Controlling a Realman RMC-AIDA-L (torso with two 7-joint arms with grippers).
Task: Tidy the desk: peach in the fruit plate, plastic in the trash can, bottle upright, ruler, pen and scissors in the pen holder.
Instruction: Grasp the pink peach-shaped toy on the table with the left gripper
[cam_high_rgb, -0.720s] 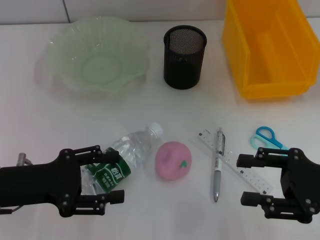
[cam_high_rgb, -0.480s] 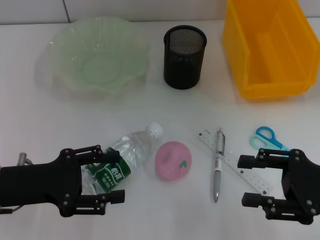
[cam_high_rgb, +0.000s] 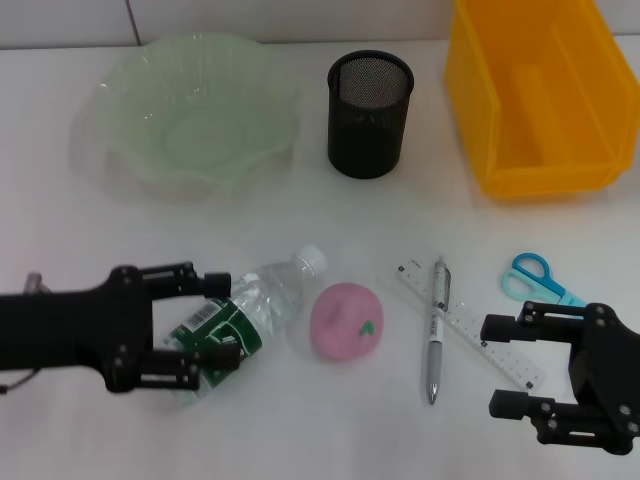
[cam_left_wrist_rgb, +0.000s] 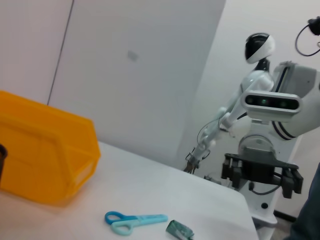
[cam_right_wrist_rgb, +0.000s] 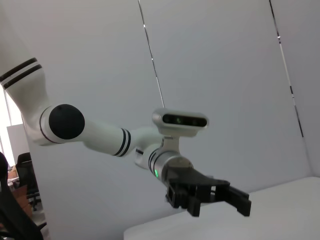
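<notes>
Left gripper (cam_high_rgb: 200, 320) is the one I am working with: its two fingers are spread, both over the lower body of the bottle (cam_high_rgb: 255, 312), with the green label, though I cannot tell whether they touch the plastic. That bottle lies on its side on the desk (cam_high_rgb: 320, 215), its long axis running from the base up and to the right toward the white cap, which points past the right side of the pen holder (cam_high_rgb: 370, 101). The arm reaches in flat and high above the desk from the left, fingers roughly across that axis. The peach (cam_high_rgb: 346, 321) sits just beside the bottle's neck. Right gripper (cam_high_rgb: 522, 375) hangs open near the ruler (cam_high_rgb: 470, 328), idle.
</notes>
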